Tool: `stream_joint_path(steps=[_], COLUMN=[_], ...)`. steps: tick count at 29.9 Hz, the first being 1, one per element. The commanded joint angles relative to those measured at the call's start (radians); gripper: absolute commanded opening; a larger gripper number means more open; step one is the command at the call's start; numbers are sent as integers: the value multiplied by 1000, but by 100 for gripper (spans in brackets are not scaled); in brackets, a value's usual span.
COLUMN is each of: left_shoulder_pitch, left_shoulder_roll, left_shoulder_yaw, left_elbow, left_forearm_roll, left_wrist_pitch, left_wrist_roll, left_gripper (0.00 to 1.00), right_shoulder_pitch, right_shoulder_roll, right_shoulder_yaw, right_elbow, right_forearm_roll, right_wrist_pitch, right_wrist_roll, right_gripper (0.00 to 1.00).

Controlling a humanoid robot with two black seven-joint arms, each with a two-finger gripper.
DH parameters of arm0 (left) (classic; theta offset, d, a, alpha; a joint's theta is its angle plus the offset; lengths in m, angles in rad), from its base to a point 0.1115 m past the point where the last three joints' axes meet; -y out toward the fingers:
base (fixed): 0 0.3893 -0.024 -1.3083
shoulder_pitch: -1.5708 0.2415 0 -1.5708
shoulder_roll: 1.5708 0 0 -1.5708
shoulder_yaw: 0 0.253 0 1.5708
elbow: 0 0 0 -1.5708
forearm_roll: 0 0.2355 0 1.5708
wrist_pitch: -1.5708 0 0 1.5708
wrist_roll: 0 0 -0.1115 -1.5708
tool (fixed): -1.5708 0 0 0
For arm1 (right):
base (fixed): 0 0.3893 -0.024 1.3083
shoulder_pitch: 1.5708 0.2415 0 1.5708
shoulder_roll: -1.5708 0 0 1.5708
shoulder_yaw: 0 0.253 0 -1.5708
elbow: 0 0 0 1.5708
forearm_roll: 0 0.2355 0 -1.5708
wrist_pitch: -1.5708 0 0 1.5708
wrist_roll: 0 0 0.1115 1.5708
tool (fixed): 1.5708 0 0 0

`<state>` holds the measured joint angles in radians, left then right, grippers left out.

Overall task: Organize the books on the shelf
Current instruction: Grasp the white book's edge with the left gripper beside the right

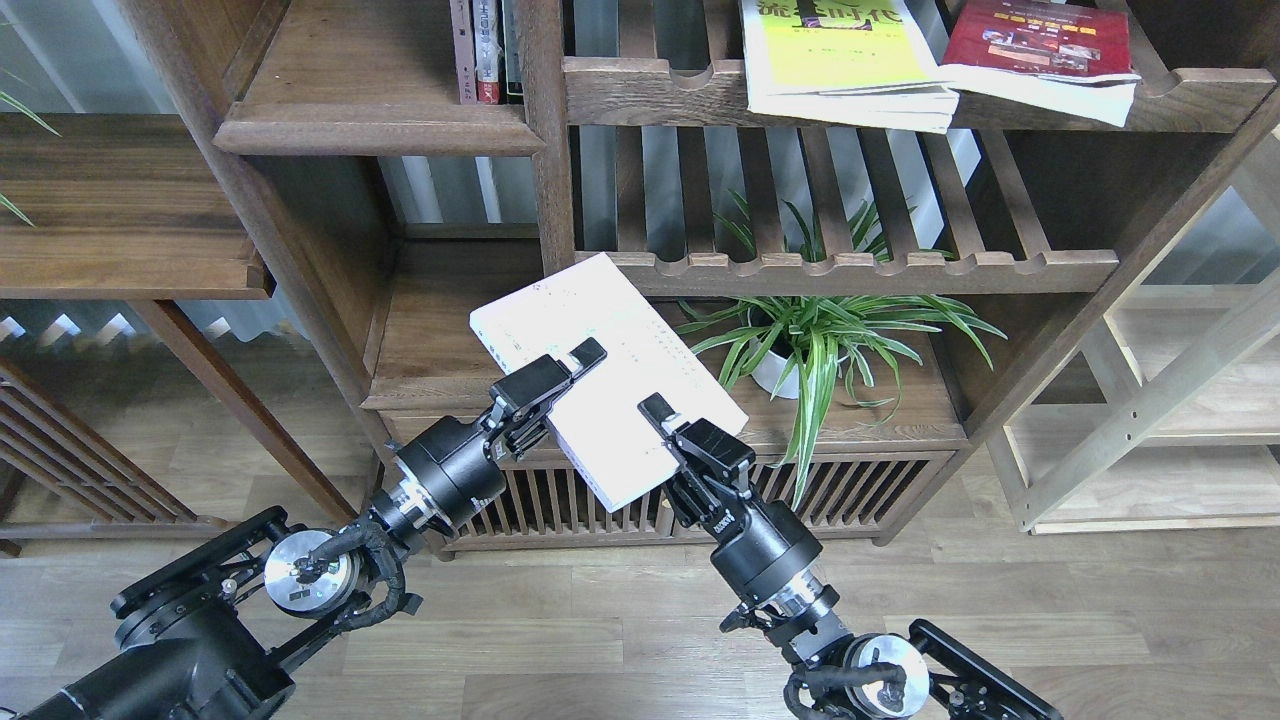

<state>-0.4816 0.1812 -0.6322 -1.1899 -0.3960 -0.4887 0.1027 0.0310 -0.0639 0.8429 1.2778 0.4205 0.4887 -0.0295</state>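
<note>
Nearest to the camera, the two black arms rise from the bottom edge over the wooden floor (600, 640). The left gripper (560, 375) is closed on the left long edge of a white book (610, 385), with one finger lying on top of the cover. The right gripper (665, 420) is closed on the near right edge of the same book, also with a finger on the cover. The book is held in the air between them, tilted, its far corner pointing toward the bookcase.

Behind the book is a low flat shelf (440, 340) of dark wood, and to the right on the same level stands a green plant (820, 340) in a white pot. Above the plant there is a slatted rack (850, 270) with a scalloped front rail.

Farther up, on the upper slatted rack (650, 90), a yellow-green book (840, 60) lies flat and hangs over the front rail; a dark red book (1040, 45) lies just beside it at the right. On the upper left shelf (370, 110), some upright books (485, 50) stand at its right end.
</note>
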Motion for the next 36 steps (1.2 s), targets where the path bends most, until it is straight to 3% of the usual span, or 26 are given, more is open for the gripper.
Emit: stream_joint_path(steps=[1, 4, 10, 16, 18, 23, 36], left_shoulder_pitch=[-2, 1, 5, 5, 5, 6, 9], left_shoulder_roll=[0, 1, 1, 1, 1, 3, 15], left_shoulder_yaw=[0, -1, -7, -7, -9, -9, -11], left_elbow=[0, 0, 0, 0, 0, 0, 1], left_forearm_roll=[0, -1, 0, 0, 0, 0, 2], left_wrist_pitch=[0, 0, 0, 0, 0, 0, 0], left_wrist_roll=[0, 9, 26, 28, 28, 26, 26], left_gripper=[29, 18, 6, 1, 1, 1, 1], right_shoulder_pitch=[0, 0, 0, 1, 1, 6, 10], right_shoulder_roll=[3, 4, 4, 9, 9, 10, 26], right_shoulder_yaw=[-1, -1, -1, -1, 1, 2, 5], right_elbow=[0, 0, 0, 0, 0, 0, -3], right_forearm_roll=[-9, -12, -12, -12, -12, -14, -29], right_wrist_pitch=[0, 0, 0, 0, 0, 0, 0], right_wrist_roll=[-3, -3, -3, -4, -4, -4, -3], right_gripper=[9, 10, 11, 14, 20, 47, 70])
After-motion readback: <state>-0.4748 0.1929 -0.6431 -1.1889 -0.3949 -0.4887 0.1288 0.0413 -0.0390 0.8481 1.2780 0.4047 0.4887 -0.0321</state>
